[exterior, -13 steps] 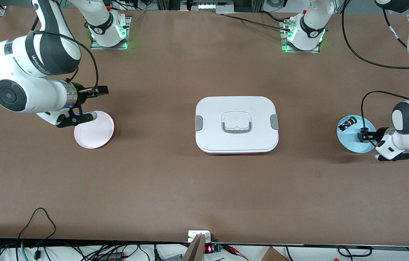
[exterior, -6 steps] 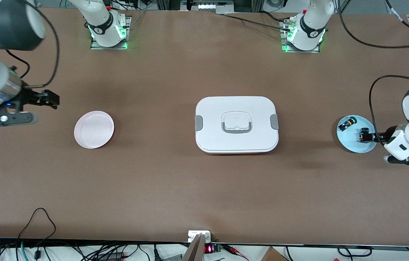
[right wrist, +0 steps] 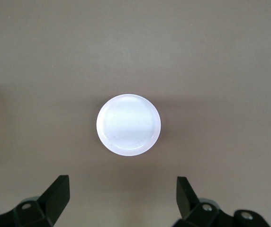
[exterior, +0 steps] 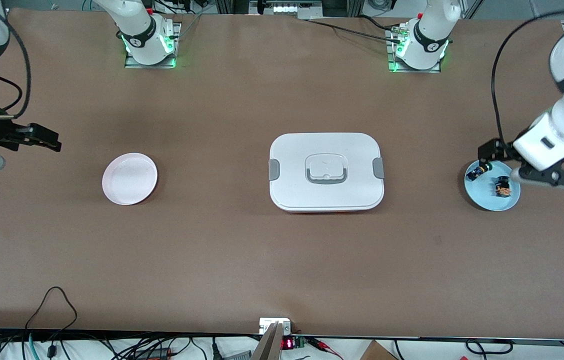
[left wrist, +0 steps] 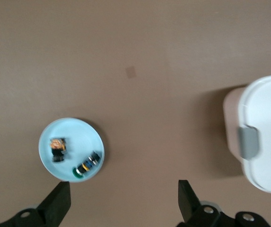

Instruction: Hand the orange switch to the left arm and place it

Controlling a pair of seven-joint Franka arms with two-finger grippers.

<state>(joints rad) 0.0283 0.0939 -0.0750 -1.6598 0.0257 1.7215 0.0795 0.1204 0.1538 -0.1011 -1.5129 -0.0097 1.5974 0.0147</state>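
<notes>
Two grippers, both mine, hang empty above the table with fingers spread wide. Starting at the right arm's end, my right gripper waits in the air over bare table just short of the pale pink plate, which holds nothing; in the right wrist view that plate sits between my two dark fingers. In the middle of the table stands the box, white, lid on, grey clips at its ends, the obstacle any carry must go around or over. At the left arm's end lies the light blue plate, and my left gripper hovers over its edge. On that plate rests the orange switch, lying apart from a blue-black switch with a green tip; the left wrist view shows the orange switch clearly separate from its neighbour. I judge the piece very light and rigid, likely to skid or tip on the smooth plate, so I would close on its squat black body across the flat sides, not on the round cap or the thin terminals.
</notes>
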